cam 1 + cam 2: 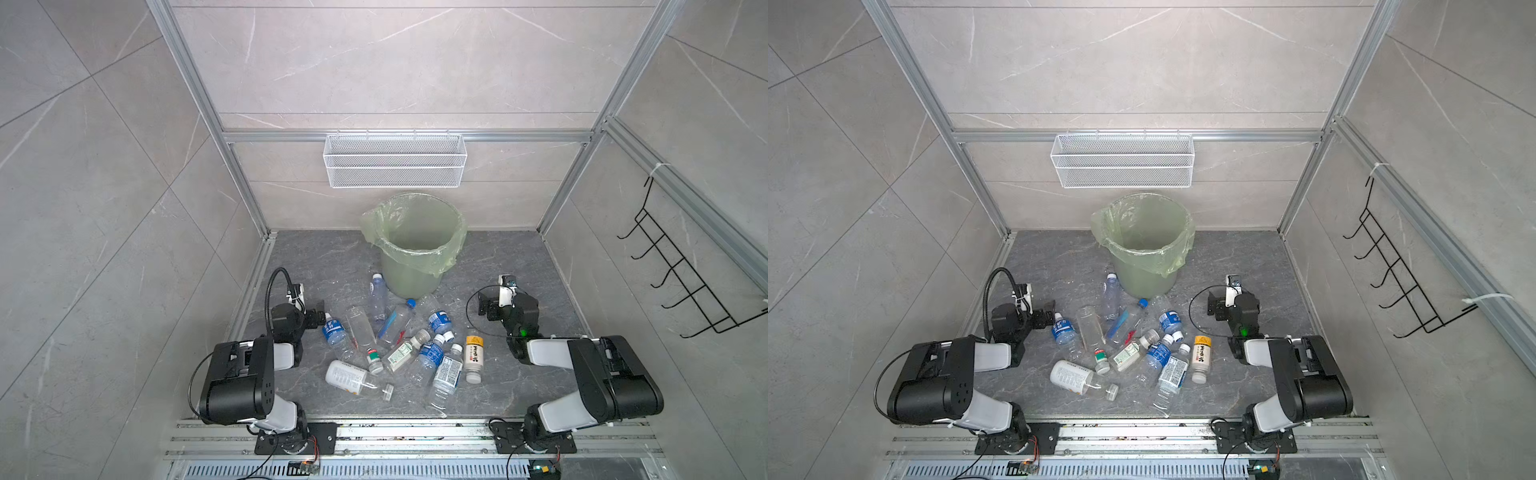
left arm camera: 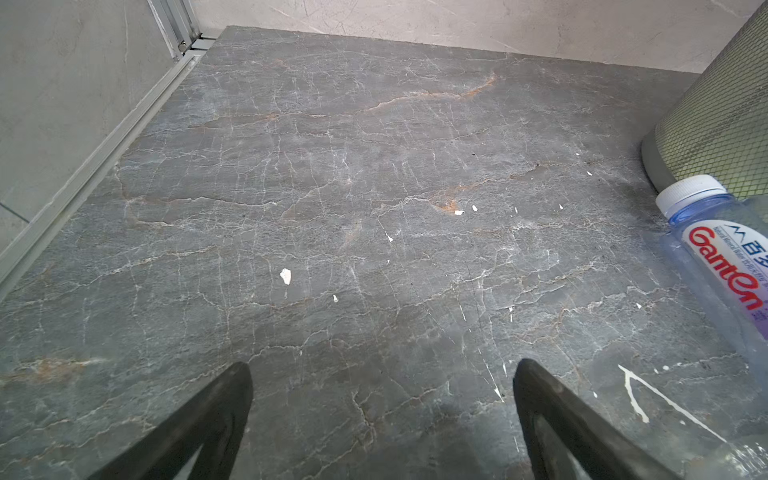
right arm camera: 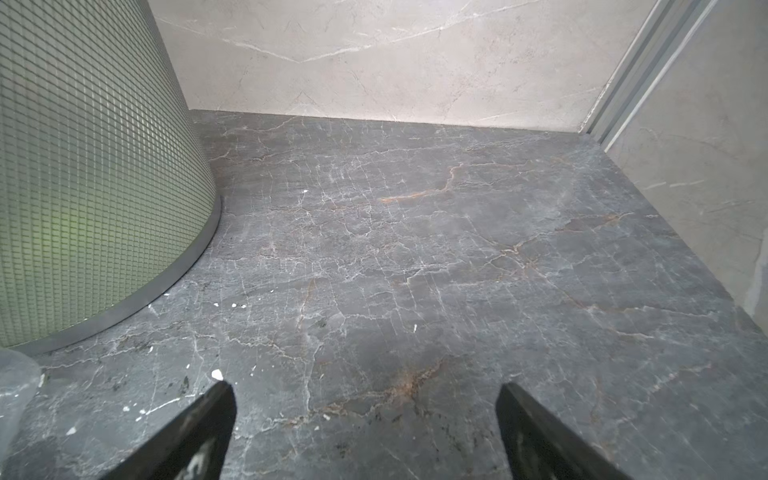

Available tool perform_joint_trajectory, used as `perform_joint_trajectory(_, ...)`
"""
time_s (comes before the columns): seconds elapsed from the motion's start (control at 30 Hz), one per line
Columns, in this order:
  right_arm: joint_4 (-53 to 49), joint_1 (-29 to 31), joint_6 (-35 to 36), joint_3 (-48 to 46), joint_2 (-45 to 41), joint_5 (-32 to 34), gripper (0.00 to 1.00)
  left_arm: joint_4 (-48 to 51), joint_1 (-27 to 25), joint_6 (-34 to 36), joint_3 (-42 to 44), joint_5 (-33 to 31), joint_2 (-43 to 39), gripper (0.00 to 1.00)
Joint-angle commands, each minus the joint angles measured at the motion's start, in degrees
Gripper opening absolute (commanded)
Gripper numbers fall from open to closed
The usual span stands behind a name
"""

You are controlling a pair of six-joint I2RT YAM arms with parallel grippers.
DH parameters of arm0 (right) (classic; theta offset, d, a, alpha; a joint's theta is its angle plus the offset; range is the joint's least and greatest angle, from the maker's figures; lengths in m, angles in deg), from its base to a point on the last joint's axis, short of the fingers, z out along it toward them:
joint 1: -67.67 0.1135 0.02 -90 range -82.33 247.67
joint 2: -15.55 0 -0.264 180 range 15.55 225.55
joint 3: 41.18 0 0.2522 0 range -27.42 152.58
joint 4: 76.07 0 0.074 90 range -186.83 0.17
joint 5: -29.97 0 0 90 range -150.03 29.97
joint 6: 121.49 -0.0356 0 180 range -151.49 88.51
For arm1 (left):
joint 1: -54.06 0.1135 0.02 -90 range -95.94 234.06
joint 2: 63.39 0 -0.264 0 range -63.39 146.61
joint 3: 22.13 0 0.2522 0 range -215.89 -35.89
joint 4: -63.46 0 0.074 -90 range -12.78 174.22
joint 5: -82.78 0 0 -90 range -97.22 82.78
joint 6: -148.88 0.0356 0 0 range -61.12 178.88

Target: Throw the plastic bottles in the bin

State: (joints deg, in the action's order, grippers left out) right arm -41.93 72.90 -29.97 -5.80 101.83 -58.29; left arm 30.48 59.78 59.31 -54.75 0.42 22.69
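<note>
Several plastic bottles (image 1: 399, 345) (image 1: 1129, 345) lie in a loose heap on the dark stone floor, between my two arms in both top views. Behind them stands the bin (image 1: 409, 278) (image 1: 1144, 278), upright and lined with a green bag. My left gripper (image 1: 318, 313) (image 2: 382, 374) is open and empty just left of a blue-labelled bottle (image 1: 334, 330). A clear bottle with red lettering (image 2: 723, 257) lies against the bin's foot (image 2: 723, 124). My right gripper (image 1: 484, 307) (image 3: 365, 390) is open and empty over bare floor, right of the bin (image 3: 83, 187).
A white wire mesh basket (image 1: 395, 160) hangs on the back wall above the bin. A black wire rack (image 1: 681, 266) is fixed to the right wall. Aluminium frame posts and tiled walls close in the floor; the arms' rail (image 1: 415, 432) runs along the front.
</note>
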Motion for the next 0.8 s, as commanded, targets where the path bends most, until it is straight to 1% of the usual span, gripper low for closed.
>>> perform_joint_trajectory(0.0, 1.3, 0.4, -0.7, -0.5, 0.6, 0.8, 0.99, -2.1, -0.2, 0.2, -1.5, -0.1, -0.2, 1.0)
perform_joint_trajectory(0.23, 1.3, 0.5, -0.7, -0.5, 0.6, 0.8, 0.99, -2.0, -0.1, 0.0, -1.5, 0.1, -0.3, 1.0)
perform_joint_trajectory(0.33, 1.2, 0.5, -0.6, -0.6, 0.6, 0.7, 0.99, -1.2, -0.1, -0.8, -2.1, -2.4, -0.2, 1.0)
perform_joint_trajectory(0.63, 1.2, 0.5, -0.7, -0.4, 0.6, 0.8, 0.99, -1.0, -0.2, -0.6, -2.2, -3.3, -0.1, 1.0)
perform_joint_trajectory(0.7, 1.2, 0.4, -0.7, -0.4, 0.6, 0.7, 0.99, -0.9, -0.3, -1.3, -2.3, -5.9, -0.1, 1.0)
perform_joint_trajectory(0.77, 1.5, 0.4, -0.7, -0.6, 0.5, 0.7, 0.99, -1.0, -0.6, -1.4, -2.1, -7.2, -0.3, 1.0)
